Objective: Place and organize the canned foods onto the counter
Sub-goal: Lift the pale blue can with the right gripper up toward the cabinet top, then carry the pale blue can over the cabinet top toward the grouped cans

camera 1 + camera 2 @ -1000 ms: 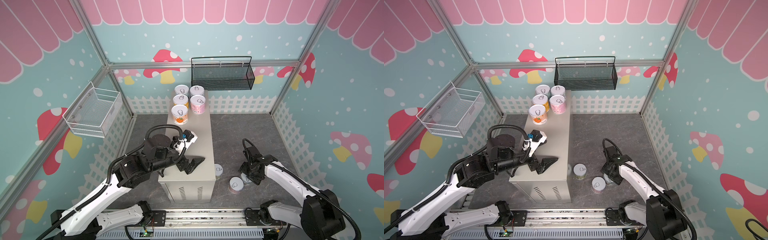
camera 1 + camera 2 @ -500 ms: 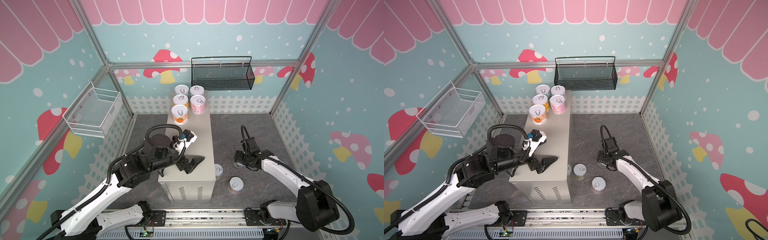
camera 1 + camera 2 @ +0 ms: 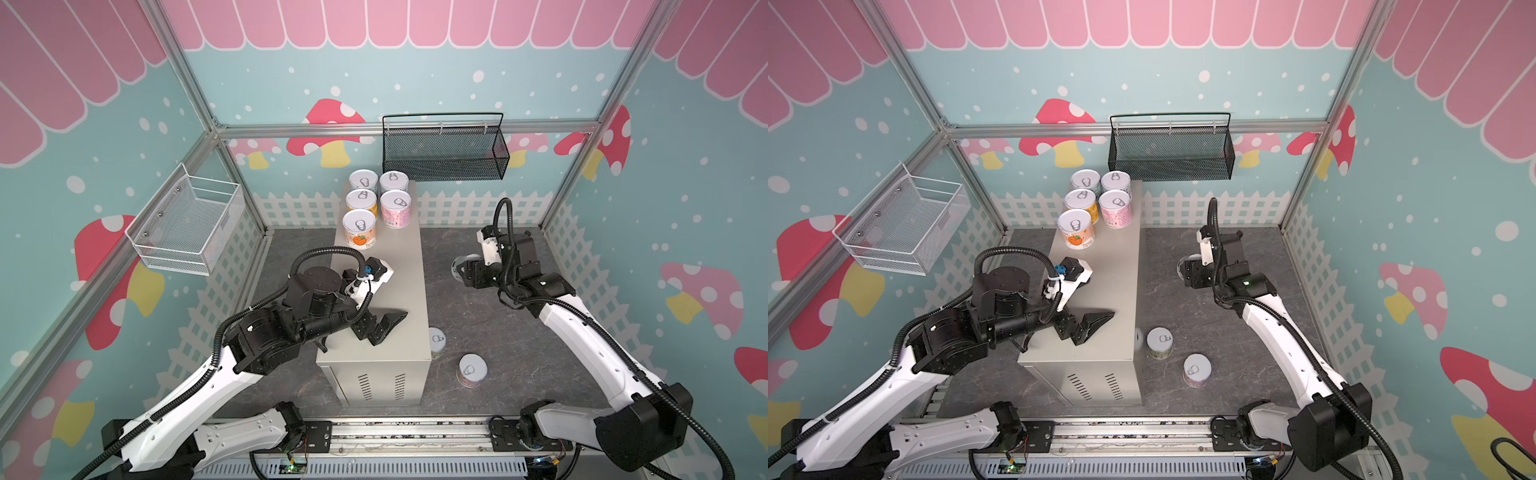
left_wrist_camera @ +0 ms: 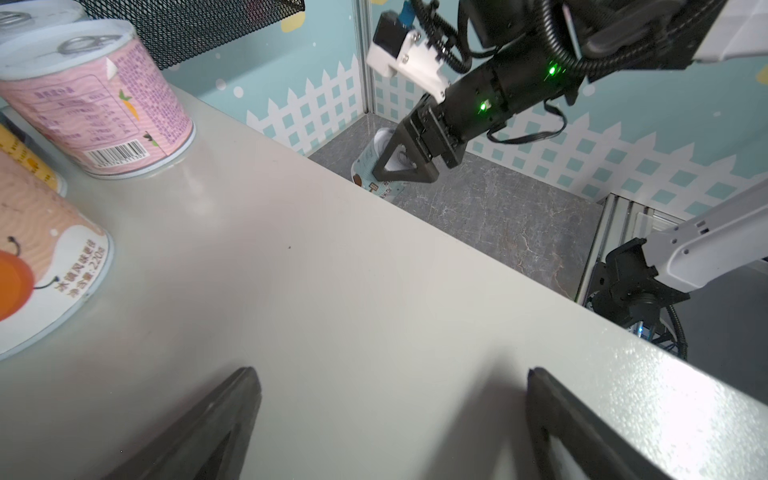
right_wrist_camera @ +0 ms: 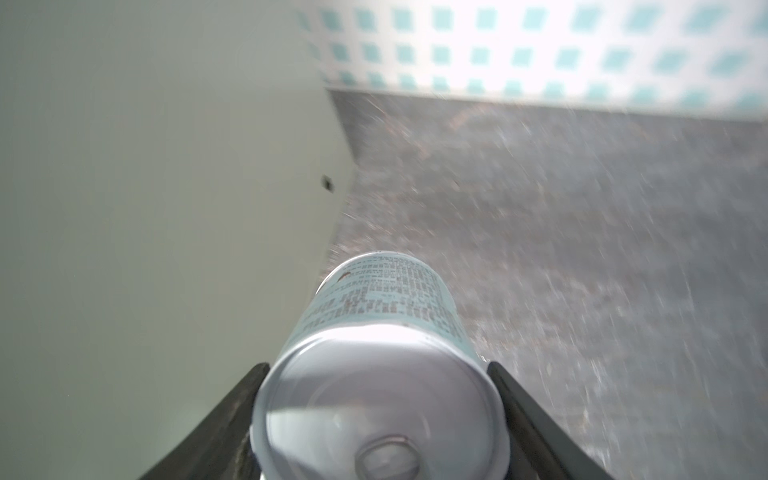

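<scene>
Plainly, the right pincer [image 5: 380, 419] has its jaws closed on the sides of the blue can [image 5: 382, 299]. The lid faces the wrist, so the can's long axis runs along the pincer's reach and looks tilted rather than upright. In both top views the counter [image 3: 399, 282] lies at 9 o'clock from it, near but apart, with its top higher than the can. At its 12 o'clock end stand five cans [image 3: 376, 208]. The free spot beside the orange-fruit can [image 3: 360, 232] lies toward 10 o'clock. The left pincer [image 3: 385, 326], wide open and empty, hovers over the 6 o'clock end. The right arm likely must lift the can and then right it.
</scene>
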Controlling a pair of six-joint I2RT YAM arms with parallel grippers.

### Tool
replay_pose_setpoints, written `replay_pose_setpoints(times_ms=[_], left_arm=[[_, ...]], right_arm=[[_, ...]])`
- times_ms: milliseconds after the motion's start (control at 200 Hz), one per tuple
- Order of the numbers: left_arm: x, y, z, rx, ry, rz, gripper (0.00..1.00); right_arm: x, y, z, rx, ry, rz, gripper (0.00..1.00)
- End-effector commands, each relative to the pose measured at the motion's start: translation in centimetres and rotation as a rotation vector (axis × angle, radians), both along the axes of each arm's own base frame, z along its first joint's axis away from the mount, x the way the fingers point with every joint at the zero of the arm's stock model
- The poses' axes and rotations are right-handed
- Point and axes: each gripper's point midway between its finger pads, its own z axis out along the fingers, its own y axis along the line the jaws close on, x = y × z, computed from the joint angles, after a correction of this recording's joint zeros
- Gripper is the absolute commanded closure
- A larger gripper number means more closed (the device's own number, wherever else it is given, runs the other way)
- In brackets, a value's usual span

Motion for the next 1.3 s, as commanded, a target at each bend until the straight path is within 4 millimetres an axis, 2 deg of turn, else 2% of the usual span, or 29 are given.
replay_pose_setpoints(times_ms=[0,135,270,400,490,625,896,1036,1171,1291], left_arm=[[0.5,1.5,-0.9,0.091,-0.012,0.036,0.01],[0.8,1.9,0.3,0.075,-0.030,0.048,0.01],[1.3,2.2,1.4,0.054,-0.040,0.067,0.01],[2.1,3.0,2.5,0.034,-0.057,0.122,0.01],[2.6,3.8,3.3,0.008,-0.077,0.168,0.01],[3.0,5.1,4.9,-0.046,-0.114,0.226,0.01],[3.8,8.2,7.3,-0.114,-0.165,0.350,0.01],[4.1,8.7,7.2,-0.128,-0.157,0.367,0.01],[4.3,9.0,7.0,-0.128,-0.155,0.375,0.01],[4.1,8.5,6.5,-0.126,-0.147,0.334,0.01]], right_arm=[[-2.6,2.7,6.9,0.054,-0.182,0.245,0.38],[-5.3,3.9,11.7,0.098,-0.298,0.377,0.35],[-8.3,5.3,14.9,0.153,-0.363,0.534,0.32],[-10.0,6.1,16.5,0.177,-0.380,0.627,0.32],[-10.4,6.3,17.2,0.190,-0.377,0.655,0.32],[-10.6,6.9,17.5,0.203,-0.357,0.694,0.33],[-10.1,9.0,16.4,0.165,-0.296,0.739,0.33],[-10.0,10.7,16.2,0.135,-0.283,0.765,0.32],[-9.8,12.9,15.0,0.057,-0.236,0.790,0.30],[-9.1,14.2,14.9,0.042,-0.215,0.799,0.31]])
